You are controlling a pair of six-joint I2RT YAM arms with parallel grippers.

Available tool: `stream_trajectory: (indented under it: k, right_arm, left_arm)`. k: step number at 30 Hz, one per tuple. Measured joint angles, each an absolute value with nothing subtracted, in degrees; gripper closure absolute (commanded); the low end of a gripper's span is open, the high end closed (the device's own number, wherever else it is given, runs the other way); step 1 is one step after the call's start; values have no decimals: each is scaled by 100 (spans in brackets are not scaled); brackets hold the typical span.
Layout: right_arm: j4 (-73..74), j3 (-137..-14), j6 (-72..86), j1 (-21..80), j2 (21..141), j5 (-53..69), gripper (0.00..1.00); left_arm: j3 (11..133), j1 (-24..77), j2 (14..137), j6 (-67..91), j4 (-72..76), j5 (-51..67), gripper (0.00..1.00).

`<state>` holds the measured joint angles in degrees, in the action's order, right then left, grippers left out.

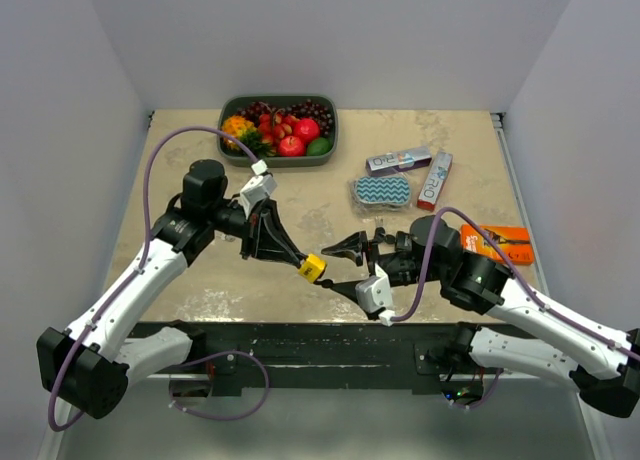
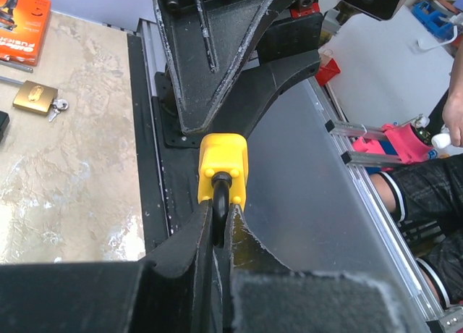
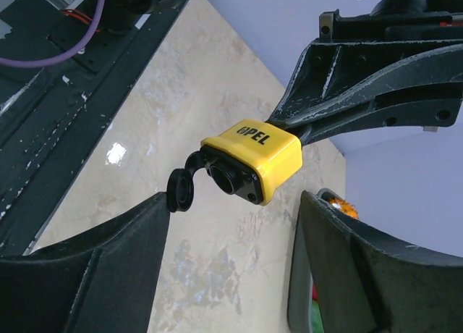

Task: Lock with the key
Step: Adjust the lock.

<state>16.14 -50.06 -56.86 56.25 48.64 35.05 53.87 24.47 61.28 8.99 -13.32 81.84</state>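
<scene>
Yellow padlock (image 1: 313, 268) is held at centre of top view, its black shackle (image 2: 219, 203) pinched betw. fingers of the left gripper (image 2: 217, 228). Right gripper (image 1: 342, 267) is spread wide, fingers either side of lock's keyhole end, not touching. Keyhole cap (image 3: 179, 190) is flipped aside. Brass padlock (image 2: 34, 96) w/ keys (image 2: 55, 108) lies on table (image 2: 72, 174), upper left of left wrist view.

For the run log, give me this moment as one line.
left gripper: shut on yellow padlock | right gripper: open, facing keyhole | cover: flipped open | keyhole: empty
</scene>
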Motion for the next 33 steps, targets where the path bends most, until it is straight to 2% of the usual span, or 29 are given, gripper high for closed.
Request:
stream_trajectory:
  k: [15, 23, 33]
  right_arm:
    - [1505, -5006, -5719, 5695, 5028, 3402, 40]
    - [1601, -5006, -5804, 5699, 5057, 3424, 41]
    - [1833, -5122, -5712, 5697, 5306, 3428, 52]
  left_arm:
    - [5352, 2580, 6163, 1013, -1120, 8169, 100]
    - [5323, 2681, 6217, 1052, -1090, 8119, 100]
    - [5258, 2779, 6318, 1092, -1081, 8034, 100]
